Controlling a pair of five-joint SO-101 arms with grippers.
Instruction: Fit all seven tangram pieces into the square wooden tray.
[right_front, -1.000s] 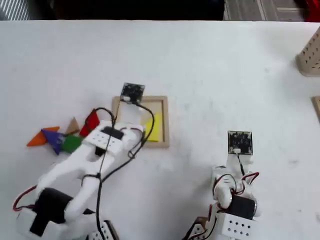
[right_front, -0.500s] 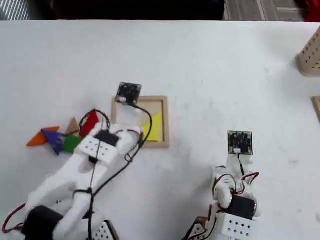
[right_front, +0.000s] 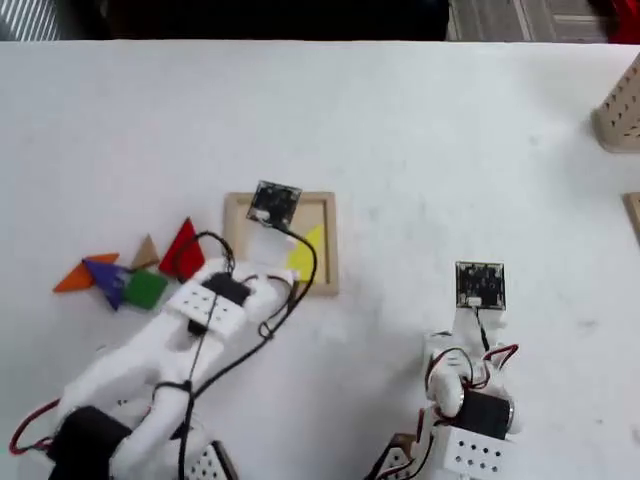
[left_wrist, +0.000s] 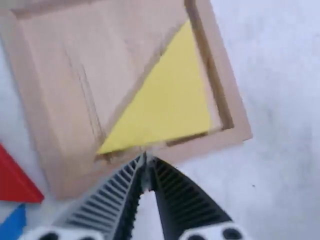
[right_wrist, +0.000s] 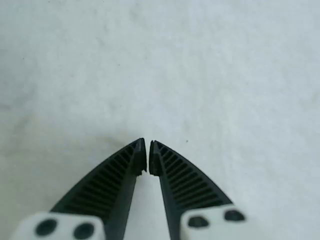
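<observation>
Left claw (left_wrist: 146, 162): fingers pressed together, nothing between them, tips over the near rim of the square wooden tray (left_wrist: 35, 115). Just ahead of the tips is the near edge of the yellow triangle (left_wrist: 170, 105); can't tell if they touch it. The yellow triangle lies flat inside the tray, tucked into one corner, long edge facing the bare tray floor beyond the claw. Off to one side of the left claw, outside the tray on the worktop (right_front: 420, 130), is the red triangle (left_wrist: 12, 180), with a blue piece (left_wrist: 12, 222) just beside it. In the high view the left arm (right_front: 170, 340) reaches from the near edge to the tray. The loose pieces sit in a cluster on the side of that arm away from the right arm: red triangle nearest the tray, then a small tan triangle (right_front: 147, 250), green piece (right_front: 147, 288), blue piece and orange triangle (right_front: 75, 278), touching or close together. Right claw (right_wrist: 148, 157): fingers together with a hairline gap at the tips, holding nothing, over bare worktop, well apart from the tray and pieces.
</observation>
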